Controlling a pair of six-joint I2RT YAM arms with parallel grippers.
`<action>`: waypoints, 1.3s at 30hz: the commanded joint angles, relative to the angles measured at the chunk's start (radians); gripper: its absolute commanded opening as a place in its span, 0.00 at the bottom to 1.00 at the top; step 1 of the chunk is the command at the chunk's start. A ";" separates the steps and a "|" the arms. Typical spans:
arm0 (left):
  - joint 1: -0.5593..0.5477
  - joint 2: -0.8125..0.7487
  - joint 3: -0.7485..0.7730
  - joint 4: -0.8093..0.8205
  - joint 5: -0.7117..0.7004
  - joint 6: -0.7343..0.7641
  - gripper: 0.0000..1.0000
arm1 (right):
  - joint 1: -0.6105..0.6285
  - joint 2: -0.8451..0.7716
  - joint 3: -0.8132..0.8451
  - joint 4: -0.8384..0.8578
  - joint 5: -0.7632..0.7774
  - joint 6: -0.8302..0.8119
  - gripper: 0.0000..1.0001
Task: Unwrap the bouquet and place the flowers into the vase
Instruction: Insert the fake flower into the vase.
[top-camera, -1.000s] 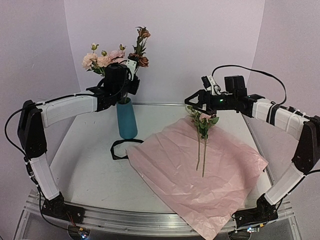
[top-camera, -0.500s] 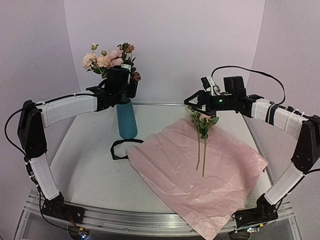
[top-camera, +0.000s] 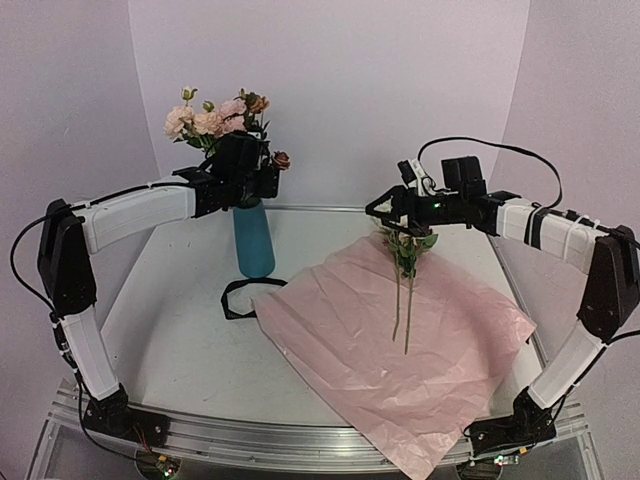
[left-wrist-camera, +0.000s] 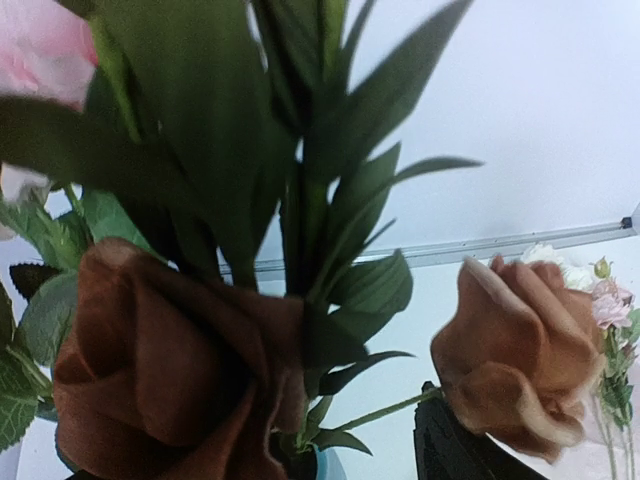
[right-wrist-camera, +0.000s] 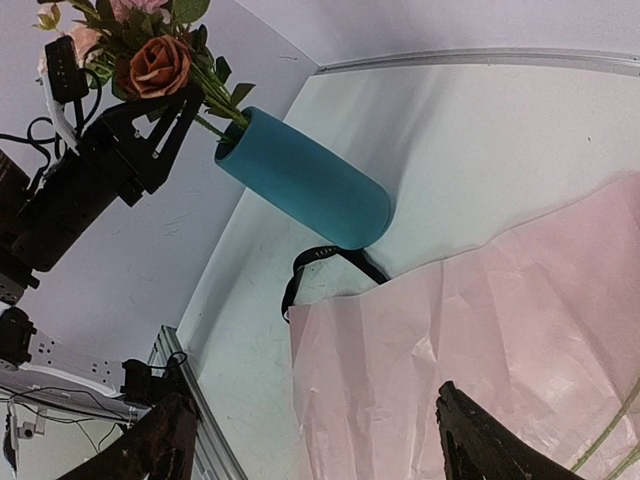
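The teal vase (top-camera: 254, 238) stands upright at the back left with pink, cream and rust flowers (top-camera: 215, 120) in it. My left gripper (top-camera: 262, 170) sits just above its rim, open, with its fingers either side of the stems. Two rust roses (left-wrist-camera: 160, 370) (left-wrist-camera: 515, 355) crowd the left wrist view; the right-hand one leans on one black finger (left-wrist-camera: 455, 450). More flowers (top-camera: 407, 245) lie on the flattened pink paper (top-camera: 400, 360), stems toward me. My right gripper (top-camera: 386, 211) hangs open just above their heads. In the right wrist view its fingers (right-wrist-camera: 480, 440) hold nothing.
A black ribbon (top-camera: 240, 297) lies looped on the table between the vase and the paper's left corner. The paper hangs over the table's near edge at the right. A white wall stands close behind the vase.
The left gripper has opened and the rust rose stem has dropped lower into the vase. The right gripper has edged slightly left over the lying flowers.
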 joint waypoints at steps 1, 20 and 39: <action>0.004 0.036 0.104 -0.060 0.032 -0.044 0.76 | -0.004 0.000 0.047 0.004 -0.031 -0.005 0.84; 0.004 -0.175 -0.046 -0.098 0.173 -0.128 0.99 | -0.004 0.018 0.054 0.002 -0.052 -0.007 0.86; 0.004 -0.380 -0.214 -0.166 0.211 -0.224 0.99 | -0.016 0.063 0.102 -0.034 -0.012 -0.008 0.86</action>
